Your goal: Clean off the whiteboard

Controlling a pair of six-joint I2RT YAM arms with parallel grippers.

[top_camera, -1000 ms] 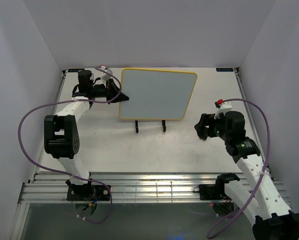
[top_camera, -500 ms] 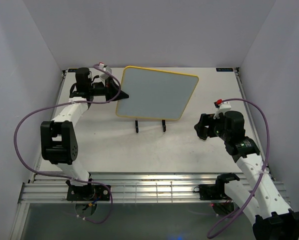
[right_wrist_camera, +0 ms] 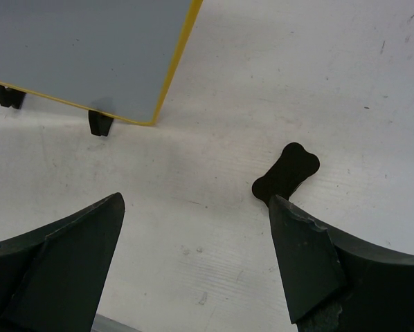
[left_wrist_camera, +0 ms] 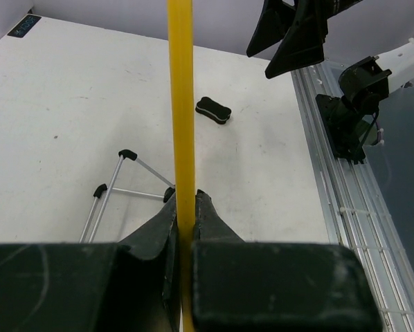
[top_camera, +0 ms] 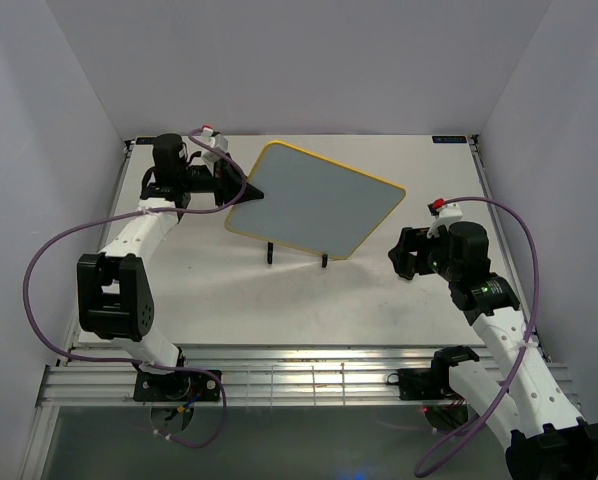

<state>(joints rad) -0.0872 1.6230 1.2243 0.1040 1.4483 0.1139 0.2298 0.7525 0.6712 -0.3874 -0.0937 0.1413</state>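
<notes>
The whiteboard is blank with a thin yellow frame. It stands at mid table on two small black feet, turned clockwise so its right corner hangs low. My left gripper is shut on its left edge. In the left wrist view the jaws pinch the yellow frame. My right gripper is open and empty, hovering right of the board. In the right wrist view the board's corner lies at top left and a small black eraser lies by the right fingertip. The eraser also shows in the left wrist view.
An aluminium rail runs along the table's near edge. White walls close in the back and both sides. Purple cables loop beside each arm. The right arm's gripper shows at the top of the left wrist view.
The left gripper has kept its hold and turned the whiteboard clockwise, so the board now sits skewed with its right corner lower. The right arm has not moved.
</notes>
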